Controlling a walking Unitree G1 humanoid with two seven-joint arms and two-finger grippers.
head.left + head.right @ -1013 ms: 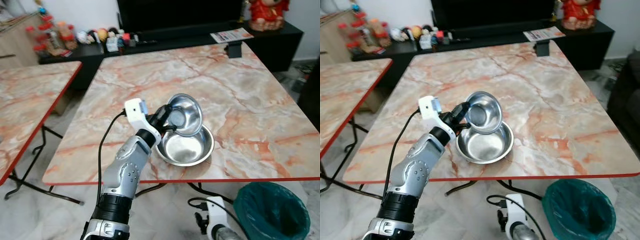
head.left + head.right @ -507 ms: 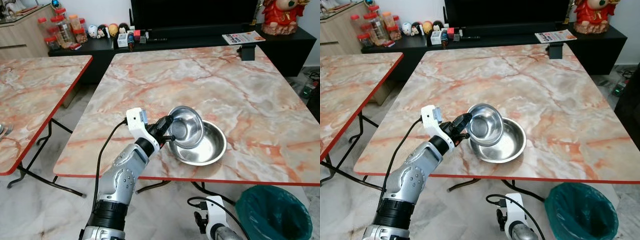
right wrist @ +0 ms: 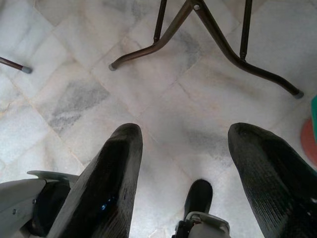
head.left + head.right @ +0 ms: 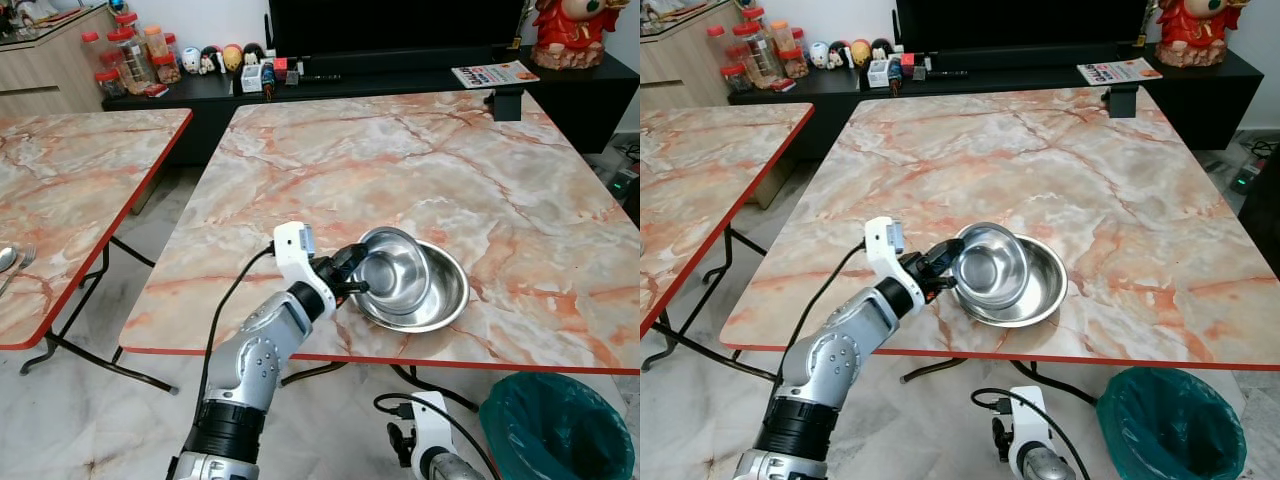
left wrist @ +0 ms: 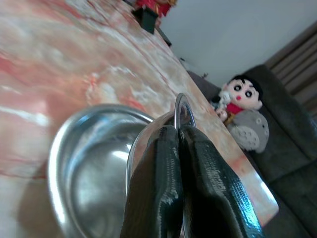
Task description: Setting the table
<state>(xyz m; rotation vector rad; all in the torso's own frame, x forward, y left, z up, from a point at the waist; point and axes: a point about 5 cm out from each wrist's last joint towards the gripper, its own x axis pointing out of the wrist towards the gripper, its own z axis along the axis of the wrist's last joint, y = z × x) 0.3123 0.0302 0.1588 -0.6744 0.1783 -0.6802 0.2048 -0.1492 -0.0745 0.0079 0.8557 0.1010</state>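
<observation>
The larger of two steel bowls rests near the front edge of the marble table [image 4: 420, 150]. The smaller bowl [image 4: 397, 270] is tilted, held above the larger bowl [image 4: 445, 300]. My left gripper [image 4: 352, 277] is shut on the small bowl's near rim [image 5: 181, 106], its two black fingers [image 5: 198, 173] pinching the thin edge. In the left wrist view the larger bowl [image 5: 84, 163] lies under and beyond the fingers. My right arm hangs low by the floor, its gripper [image 3: 183, 163] open above the tiles.
A second marble table [image 4: 60, 180] stands at the left with a spoon [image 4: 5, 258] on it. A green bin [image 4: 555, 430] sits on the floor at the front right. Jars and toys line the dark cabinet [image 4: 200, 85] at the back.
The camera has shifted, so the scene sits differently. The small bowl, held high and steeply tilted a second ago, has come down a little but is still held above the larger bowl.
</observation>
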